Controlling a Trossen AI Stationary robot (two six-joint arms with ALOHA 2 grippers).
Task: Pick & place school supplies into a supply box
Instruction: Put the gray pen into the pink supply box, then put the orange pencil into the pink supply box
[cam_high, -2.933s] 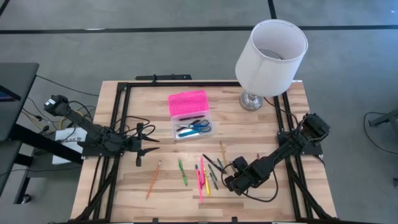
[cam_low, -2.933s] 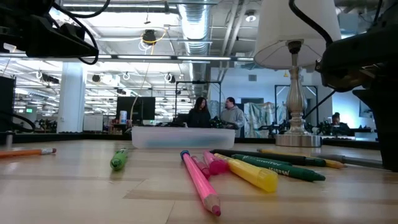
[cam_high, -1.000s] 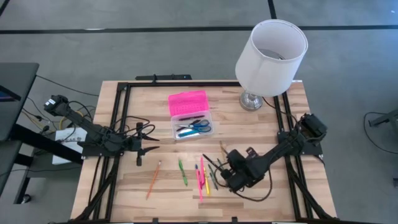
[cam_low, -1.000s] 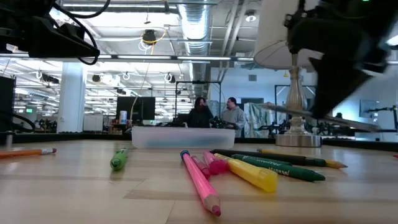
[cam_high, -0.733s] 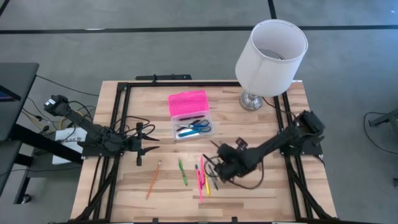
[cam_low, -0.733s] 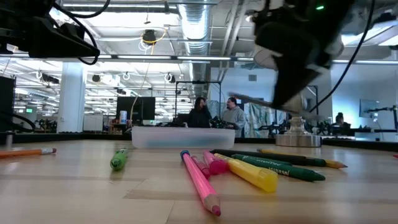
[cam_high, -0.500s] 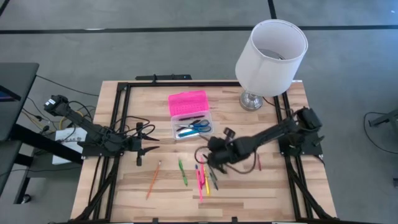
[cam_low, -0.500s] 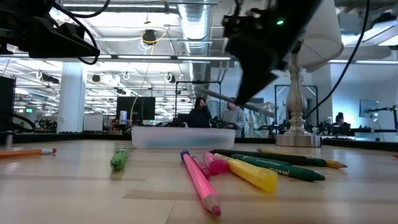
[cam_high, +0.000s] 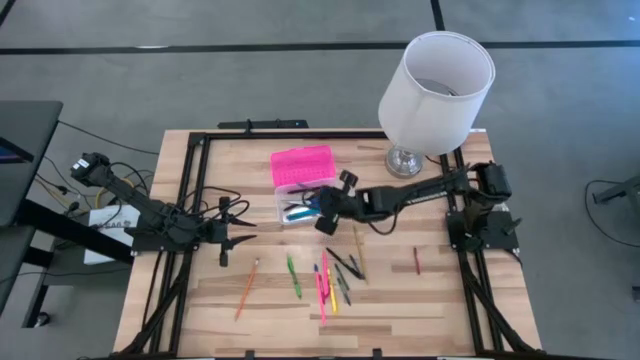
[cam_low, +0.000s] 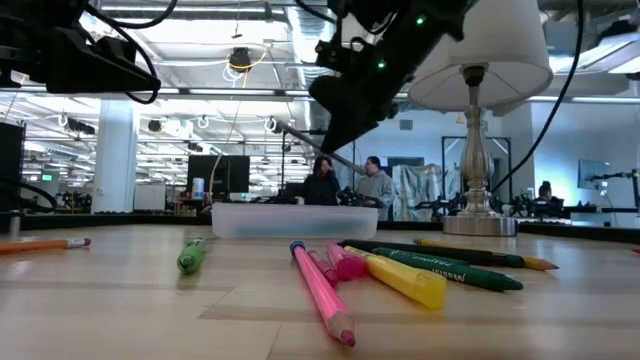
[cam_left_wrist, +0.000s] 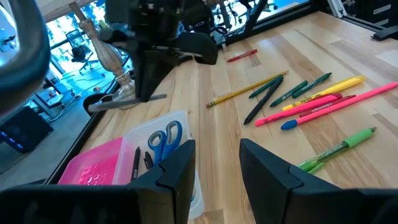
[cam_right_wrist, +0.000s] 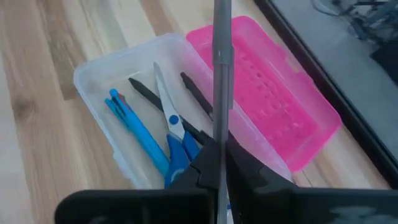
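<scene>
Swung from the loose markers, the right gripper now hovers above the clear plastic supply box beside its pink lid, pinching a slim grey pen; released crosswise, the pen could bridge the rim and roll off.

Open pink-lidded supply box holding scissors, pens; loose markers nearby.

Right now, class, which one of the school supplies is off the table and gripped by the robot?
The grey pen, pinched in the right gripper above the open supply box. The other loose pens and pencils lie flat on the table.
</scene>
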